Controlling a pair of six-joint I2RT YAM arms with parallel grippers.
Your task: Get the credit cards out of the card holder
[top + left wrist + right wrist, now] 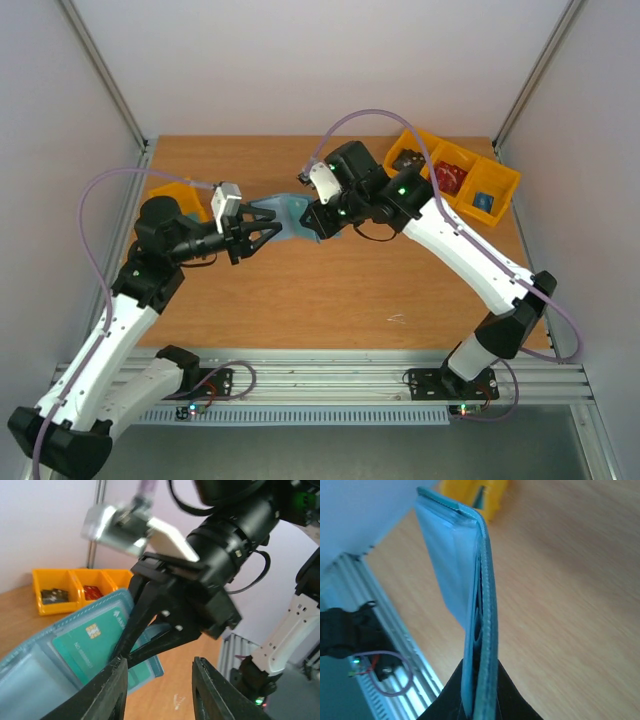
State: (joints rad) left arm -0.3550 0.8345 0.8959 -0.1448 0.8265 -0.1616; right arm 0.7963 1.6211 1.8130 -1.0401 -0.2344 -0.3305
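The card holder (287,209) is a teal-blue wallet held off the table between the two arms. My right gripper (306,216) is shut on it; in the right wrist view the card holder (482,580) stands edge-on, its lower end pinched by the right gripper (480,702). In the left wrist view the card holder (45,650) hangs open and a teal-green credit card (92,647) with a chip sits in a slot. My left gripper (159,682) is open with nothing between its fingers, just beside the wallet. From above, the left gripper (270,229) points at the wallet's left edge.
A row of yellow bins (462,176) with small red, black and blue items stands at the back right. Another yellow bin (170,195) is at the left, behind the left arm. The right arm's wrist (225,555) looms close in front of the left camera.
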